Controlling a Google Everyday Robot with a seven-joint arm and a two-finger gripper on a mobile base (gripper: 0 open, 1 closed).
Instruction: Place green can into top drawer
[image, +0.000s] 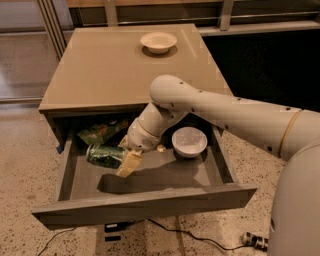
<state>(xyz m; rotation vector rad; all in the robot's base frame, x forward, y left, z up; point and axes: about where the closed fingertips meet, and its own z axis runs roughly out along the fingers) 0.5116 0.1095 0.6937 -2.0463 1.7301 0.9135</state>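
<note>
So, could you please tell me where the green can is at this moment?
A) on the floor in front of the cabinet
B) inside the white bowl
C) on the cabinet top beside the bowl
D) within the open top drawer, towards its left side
D: the green can is on its side within the open top drawer, left of the white bowl, with the claw right at its end.
</note>
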